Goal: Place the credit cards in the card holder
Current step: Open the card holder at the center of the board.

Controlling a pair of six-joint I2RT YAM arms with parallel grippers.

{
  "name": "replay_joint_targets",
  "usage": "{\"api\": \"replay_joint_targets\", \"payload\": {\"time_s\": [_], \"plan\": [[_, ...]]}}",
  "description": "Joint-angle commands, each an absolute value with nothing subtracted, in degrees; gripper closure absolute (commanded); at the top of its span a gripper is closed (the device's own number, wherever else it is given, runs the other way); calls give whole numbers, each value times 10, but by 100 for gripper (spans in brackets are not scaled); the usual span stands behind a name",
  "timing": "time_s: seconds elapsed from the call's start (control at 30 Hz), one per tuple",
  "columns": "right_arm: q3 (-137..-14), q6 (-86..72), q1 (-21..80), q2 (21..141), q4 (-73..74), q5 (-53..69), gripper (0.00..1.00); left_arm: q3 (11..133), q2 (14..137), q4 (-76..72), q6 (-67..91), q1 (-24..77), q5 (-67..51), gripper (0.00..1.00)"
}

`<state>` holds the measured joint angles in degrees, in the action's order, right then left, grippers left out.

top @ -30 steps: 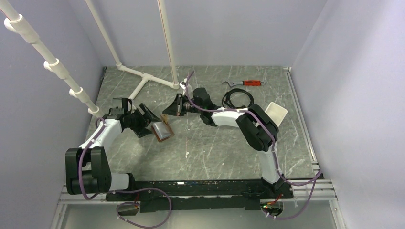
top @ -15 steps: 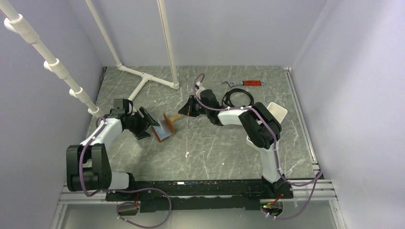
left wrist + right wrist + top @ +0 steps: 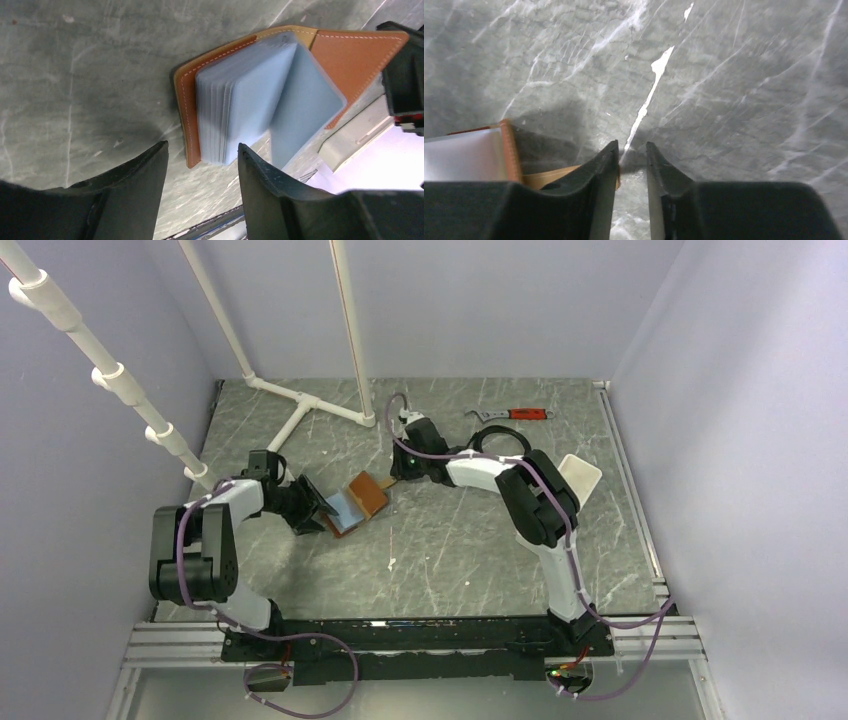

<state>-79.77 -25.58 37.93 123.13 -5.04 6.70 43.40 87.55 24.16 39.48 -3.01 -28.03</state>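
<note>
The card holder [image 3: 355, 505] is laid open on the tabletop [image 3: 480, 560], long axis 8 to 2 o'clock, just at 3 o'clock of the left gripper [image 3: 202, 147], jaws part open, judged the nearer. At the right gripper [image 3: 631, 150] the jaws are set narrow, nothing seen between them.

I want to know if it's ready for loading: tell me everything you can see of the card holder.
The card holder is a small tan-brown leather wallet with pale stitching along its edges. It lies open on the grey marbled table. Inside is a stack of bluish translucent sleeves, one leaf lifted. Its near edge sits between the open fingers of the left gripper, with no contact visible. The right gripper is at its far flap; it does not grip the flap.
</note>
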Motion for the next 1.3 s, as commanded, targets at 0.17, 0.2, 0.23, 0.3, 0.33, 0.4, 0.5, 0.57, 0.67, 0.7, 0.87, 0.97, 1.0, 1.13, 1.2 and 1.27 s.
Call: {"api": "replay_joint_targets", "payload": {"time_s": [0.17,0.2,0.23,0.3,0.33,0.4,0.5,0.57,0.67,0.7,0.87,0.97,1.0,1.13,1.2,1.27], "plan": [[-879,-142,425,1160,135,-42,46,512,896,249,349,26,-266,29],[-877,-132,435,1144,143,-59,40,524,904,260,344,31,-263,26],[-874,-119,446,1131,149,-78,35,534,912,269,339,35,-262,23],[-866,-92,467,1106,157,-112,23,555,922,289,324,49,-246,18],[-859,-86,474,1096,156,-114,22,566,927,295,319,59,-239,16],[-829,-85,486,1067,136,-100,21,576,938,292,317,62,-258,15],[-744,-100,493,1002,29,-14,33,587,953,281,326,62,-296,17],[-698,-114,493,985,-41,68,48,593,958,280,332,62,-300,17],[-664,-151,495,986,-115,165,55,594,961,276,337,62,-303,17],[-654,-165,495,987,-141,179,59,594,961,275,339,62,-306,17],[-645,-195,497,1029,-205,229,84,592,969,259,350,62,-327,27],[-677,-192,505,1077,-193,237,91,590,973,253,355,62,-333,30],[-682,-192,509,1090,-198,230,91,588,972,254,355,62,-331,30],[-713,-195,511,1141,-187,182,100,587,966,264,346,62,-323,30],[-720,-205,510,1151,-169,125,100,587,964,271,341,62,-318,30],[-723,-213,510,1149,-145,44,100,586,961,275,338,62,-312,30]]}}
